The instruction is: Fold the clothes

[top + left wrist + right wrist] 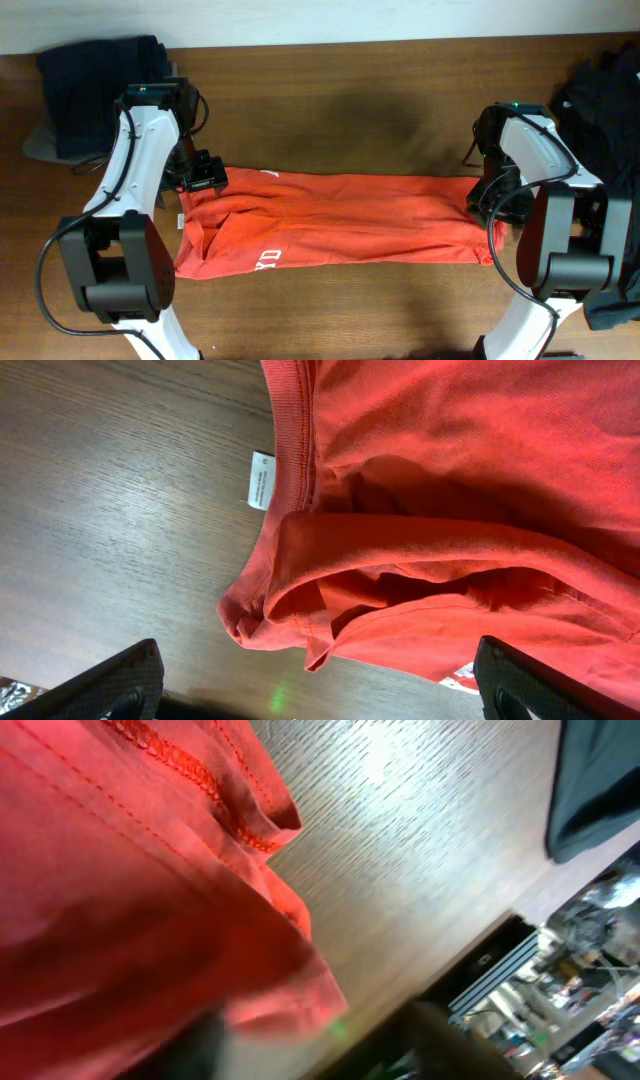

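The orange-red T-shirt [340, 220] lies in a long strip across the middle of the table, with white lettering [268, 260] near its front left. My left gripper [205, 182] is at the shirt's back left corner. In the left wrist view it [320, 685] is wide open and empty over the wood, with the collar, its white label [260, 480] and bunched folds of the shirt [450, 560] just beyond. My right gripper [492, 205] is at the shirt's right end. The right wrist view is blurred, and its fingers [320, 1040] stand apart around the hem corner [290, 990].
A navy garment pile [100, 80] sits on grey cloth [38, 142] at the back left. Black clothes [605, 90] lie at the back right, and more dark fabric [615, 295] at the front right. A dark garment [595, 790] and the table's edge [480, 945] show in the right wrist view.
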Controlling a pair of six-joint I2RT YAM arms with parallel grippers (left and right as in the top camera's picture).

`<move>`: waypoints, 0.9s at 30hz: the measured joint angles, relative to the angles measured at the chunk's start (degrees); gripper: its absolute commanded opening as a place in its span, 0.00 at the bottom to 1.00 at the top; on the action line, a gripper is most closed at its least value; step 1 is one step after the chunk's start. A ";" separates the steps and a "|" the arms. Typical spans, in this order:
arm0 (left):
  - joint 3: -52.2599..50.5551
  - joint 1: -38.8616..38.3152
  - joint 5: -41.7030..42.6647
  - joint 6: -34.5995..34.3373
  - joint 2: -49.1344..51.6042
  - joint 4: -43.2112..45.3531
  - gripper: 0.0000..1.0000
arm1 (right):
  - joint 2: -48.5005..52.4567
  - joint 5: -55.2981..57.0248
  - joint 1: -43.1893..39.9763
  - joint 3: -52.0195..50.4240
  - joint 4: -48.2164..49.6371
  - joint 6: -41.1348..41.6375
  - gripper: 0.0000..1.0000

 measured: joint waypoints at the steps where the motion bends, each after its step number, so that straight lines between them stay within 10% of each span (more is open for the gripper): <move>1: 0.00 0.00 0.00 0.00 0.00 0.00 0.99 | 0.00 0.17 0.00 0.00 -0.15 -0.63 1.00; 13: 0.00 -0.22 7.74 6.40 0.00 3.50 0.97 | 0.00 -14.43 0.00 0.04 4.76 -17.55 0.99; 18: 0.00 -2.73 16.15 13.27 0.00 5.97 0.79 | 0.00 -28.44 0.00 0.04 7.04 -28.68 1.00; 20: 0.00 -4.72 18.64 14.64 0.00 6.43 0.61 | 0.00 -33.44 0.00 0.07 7.23 -32.74 0.85; 23: -0.04 -8.15 21.33 16.09 0.00 7.04 0.31 | 0.00 -38.14 0.20 0.09 7.89 -36.00 0.32; 27: -2.25 -13.81 23.41 14.64 0.00 10.95 0.01 | 0.00 -40.48 1.29 0.09 8.98 -37.94 0.04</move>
